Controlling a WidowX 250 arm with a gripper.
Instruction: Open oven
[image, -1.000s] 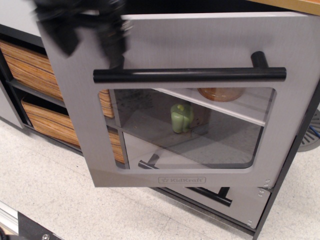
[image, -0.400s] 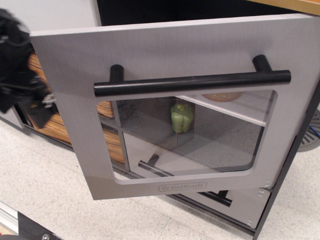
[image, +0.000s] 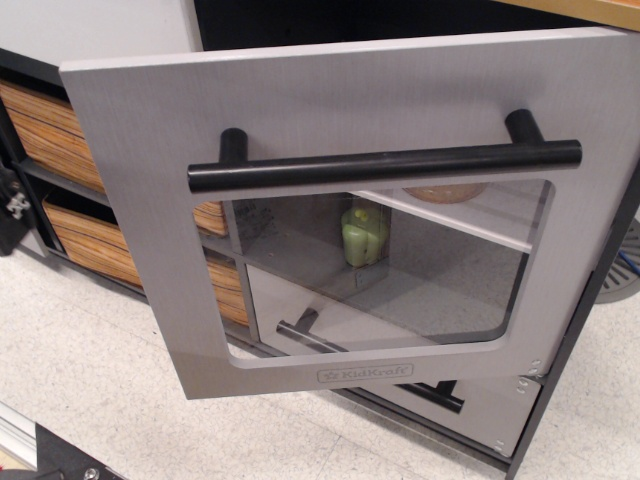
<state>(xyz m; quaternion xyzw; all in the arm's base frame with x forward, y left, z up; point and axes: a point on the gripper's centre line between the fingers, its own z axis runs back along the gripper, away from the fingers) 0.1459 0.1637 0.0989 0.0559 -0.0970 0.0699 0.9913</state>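
The oven door (image: 330, 90) is brushed silver-grey and hangs angled outward, partly open, hinged at its right edge. Its long black bar handle (image: 385, 165) runs above the rounded clear window (image: 400, 280), with the KidKraft logo (image: 365, 373) below. Through the window I see a shelf and a green toy pepper (image: 363, 237) inside. Only a black sliver of my gripper (image: 10, 210) shows at the left edge, well clear of the door and touching nothing that I can see. Its fingers are cut off by the frame.
Orange wood-grain drawers (image: 45, 125) sit to the left behind the door. A smaller grey drawer panel (image: 480, 405) with a short black bar lies under the oven. A brownish object (image: 445, 192) rests on the oven shelf. Speckled floor (image: 100, 380) lies in front.
My gripper left the door's top left corner and swung down and left, almost out of view. The door swung slightly further open, then stayed still.
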